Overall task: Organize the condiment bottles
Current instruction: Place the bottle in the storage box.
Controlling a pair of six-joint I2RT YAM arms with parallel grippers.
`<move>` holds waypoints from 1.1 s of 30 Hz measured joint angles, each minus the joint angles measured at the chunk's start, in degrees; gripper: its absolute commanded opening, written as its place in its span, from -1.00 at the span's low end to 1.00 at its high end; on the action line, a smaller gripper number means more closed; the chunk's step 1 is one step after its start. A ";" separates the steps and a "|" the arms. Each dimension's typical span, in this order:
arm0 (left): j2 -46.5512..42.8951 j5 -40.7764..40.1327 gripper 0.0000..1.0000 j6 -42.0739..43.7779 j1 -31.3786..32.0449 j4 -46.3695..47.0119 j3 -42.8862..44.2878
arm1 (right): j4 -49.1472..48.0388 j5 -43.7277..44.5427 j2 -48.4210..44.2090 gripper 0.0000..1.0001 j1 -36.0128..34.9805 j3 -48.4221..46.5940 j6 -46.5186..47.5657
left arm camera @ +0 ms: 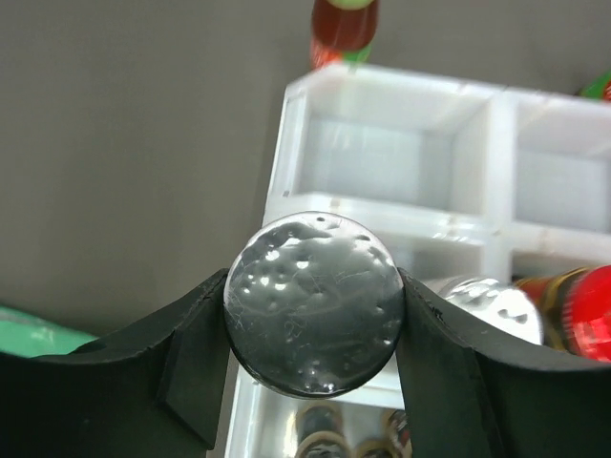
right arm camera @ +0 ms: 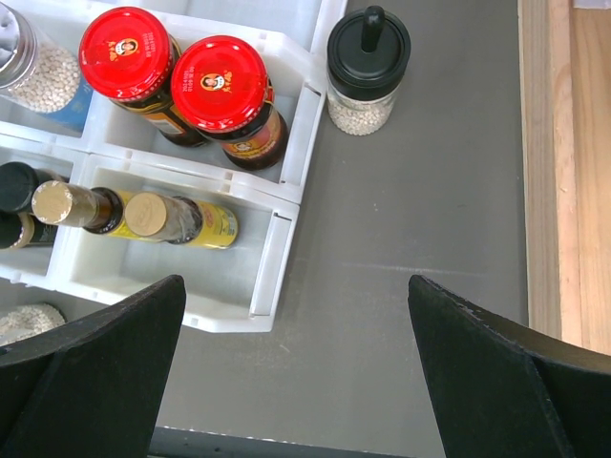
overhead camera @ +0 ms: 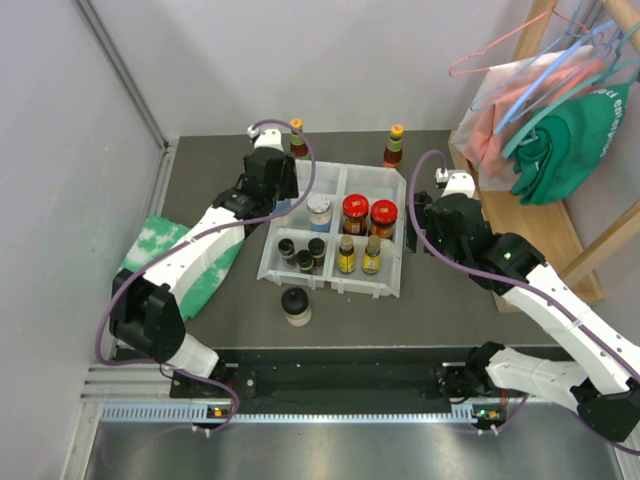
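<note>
Right of the tray (right arm camera: 277, 267) the table (right arm camera: 410, 239) lies open; a black-capped jar (right arm camera: 368, 57) stands beside the tray's corner.

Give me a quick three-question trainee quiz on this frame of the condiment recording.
1. How many red-lidded jars stand in the white tray?
2. True or false: the right gripper has its jaws shut on a bottle.
3. The left gripper holds: A, a silver-lidded jar; B, a red-lidded jar; C, nothing.
Key: 1 two; 2 false; 3 A.
</note>
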State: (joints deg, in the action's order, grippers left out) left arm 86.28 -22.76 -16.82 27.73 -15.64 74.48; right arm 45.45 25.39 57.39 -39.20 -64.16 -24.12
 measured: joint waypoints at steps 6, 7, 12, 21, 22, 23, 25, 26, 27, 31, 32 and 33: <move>0.02 2.36 -1.00 -0.46 -2.47 4.09 -4.48 | 0.02 0.00 -0.02 0.97 0.00 0.00 -0.17; 0.13 2.71 -1.00 -0.48 -2.67 4.70 -4.63 | 0.02 0.02 -0.02 0.98 0.00 0.00 -0.20; 0.52 5.99 -1.00 -1.42 -3.30 6.86 -5.92 | 0.04 0.02 -0.02 0.98 0.00 0.02 -0.20; 2.97 10.12 -1.00 -2.14 -3.72 10.95 -8.59 | 0.02 0.02 -0.02 0.97 0.00 0.07 -0.17; 3.30 10.25 -1.00 -2.14 -3.72 11.30 -8.59 | 0.04 0.02 -0.02 0.97 0.00 0.07 -0.17; 3.72 10.58 -1.00 -2.14 -3.72 11.58 -8.59 | 0.02 0.02 -0.02 0.98 0.00 0.09 -0.20; 4.61 11.26 -0.86 -2.25 -3.72 12.22 -8.61 | -0.04 0.04 -0.02 0.98 0.00 0.33 -0.17; 5.14 11.45 -0.79 -2.40 -3.72 12.55 -8.61 | 0.07 0.02 -0.04 0.98 0.00 0.50 -0.17; 5.64 11.58 -0.67 -2.62 -3.72 12.70 -8.61 | 0.00 0.04 -0.04 0.98 0.00 0.79 -0.20; 7.48 12.28 -0.13 -3.06 -3.72 12.79 -8.87 | 0.15 0.02 -0.02 0.98 0.00 1.14 -0.20; 7.78 12.48 0.01 -3.21 -3.72 12.76 -9.14 | 0.15 0.02 -0.02 0.98 0.00 1.16 -0.24; 7.87 12.44 0.10 -3.26 -3.72 13.16 -9.27 | 0.15 0.02 -0.02 0.97 0.00 1.16 -0.39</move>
State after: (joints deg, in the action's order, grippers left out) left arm 94.15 -10.33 -20.08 24.01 -2.48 65.21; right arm 45.60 25.41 57.36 -39.20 -63.00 -24.51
